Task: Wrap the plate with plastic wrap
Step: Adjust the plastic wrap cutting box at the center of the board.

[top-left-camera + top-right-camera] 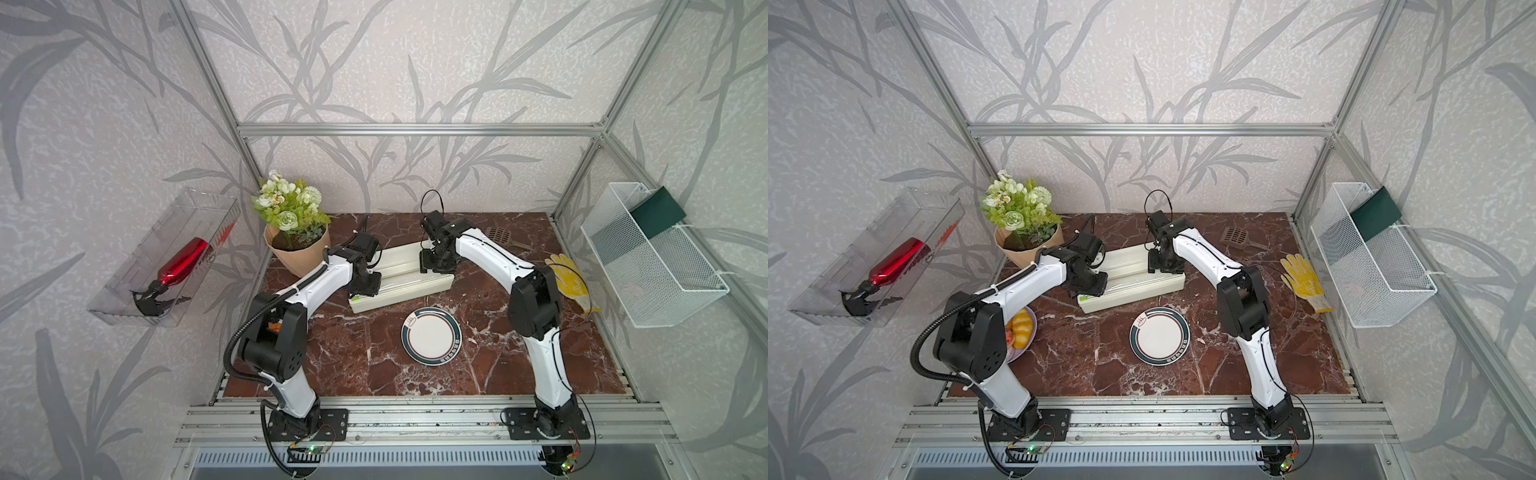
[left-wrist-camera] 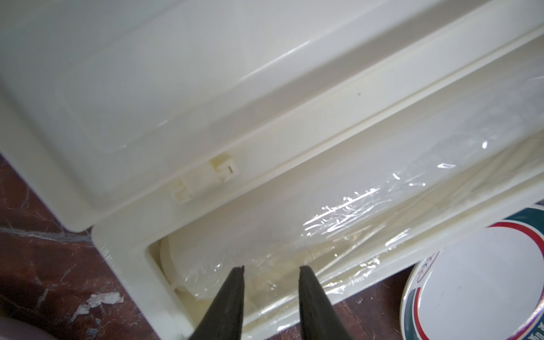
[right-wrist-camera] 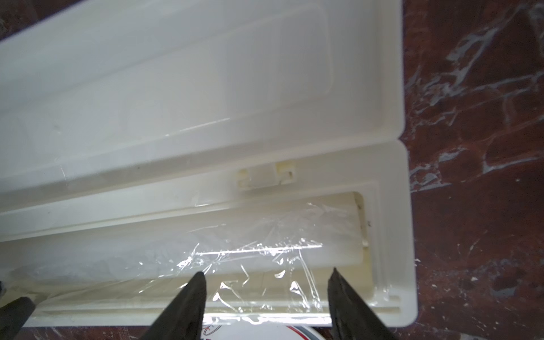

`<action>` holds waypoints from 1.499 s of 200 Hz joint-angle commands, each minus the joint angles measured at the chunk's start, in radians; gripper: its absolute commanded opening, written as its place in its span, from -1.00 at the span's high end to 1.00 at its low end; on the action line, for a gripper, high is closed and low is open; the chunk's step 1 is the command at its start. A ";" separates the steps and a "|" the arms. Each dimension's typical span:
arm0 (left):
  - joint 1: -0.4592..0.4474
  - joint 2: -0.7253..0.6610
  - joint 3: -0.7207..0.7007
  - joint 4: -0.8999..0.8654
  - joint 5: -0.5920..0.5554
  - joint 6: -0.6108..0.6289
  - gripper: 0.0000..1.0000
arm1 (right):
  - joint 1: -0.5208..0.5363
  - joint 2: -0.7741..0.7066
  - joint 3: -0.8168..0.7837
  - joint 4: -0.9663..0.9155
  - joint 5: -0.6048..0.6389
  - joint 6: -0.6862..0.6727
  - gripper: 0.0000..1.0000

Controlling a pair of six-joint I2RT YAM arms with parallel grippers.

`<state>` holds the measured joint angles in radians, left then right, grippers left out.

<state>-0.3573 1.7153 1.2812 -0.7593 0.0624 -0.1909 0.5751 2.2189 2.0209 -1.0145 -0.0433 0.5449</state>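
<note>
At the middle of the worktop (image 1: 345, 361) the plate (image 1: 431, 336) lies bare, just near of the long cream dispenser box (image 1: 415, 286) and apart from it. The box is open, its lid folded flat to the far side. The plastic wrap (image 2: 338, 217) lies in the box's trough as a roll, and a crinkled loose sheet (image 3: 265, 265) runs over the near ledge. In both top views the arms' heads cover the two ends of the box, so the film shows only as a faint shine.

The left fingers (image 2: 229, 303) stand a little apart above the roll's left end. The right fingers (image 3: 185, 303) stand wider apart above the sheet at the right end. I cannot tell whether any tip touches the film. Both wrist views cut the plate off at the frame edge. At the left, a purple plate of pastries (image 1: 1021, 328) is mostly hidden behind the left arm.
</note>
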 commanded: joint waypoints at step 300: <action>-0.083 0.436 0.595 -0.230 -0.002 0.051 1.00 | -0.221 -0.084 -0.246 0.135 -0.045 0.004 1.00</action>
<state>-0.4015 2.1067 1.8194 -0.9466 0.0269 -0.1558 0.3988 2.1773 1.8874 -0.8726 -0.1173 0.5426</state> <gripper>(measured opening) 0.048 0.044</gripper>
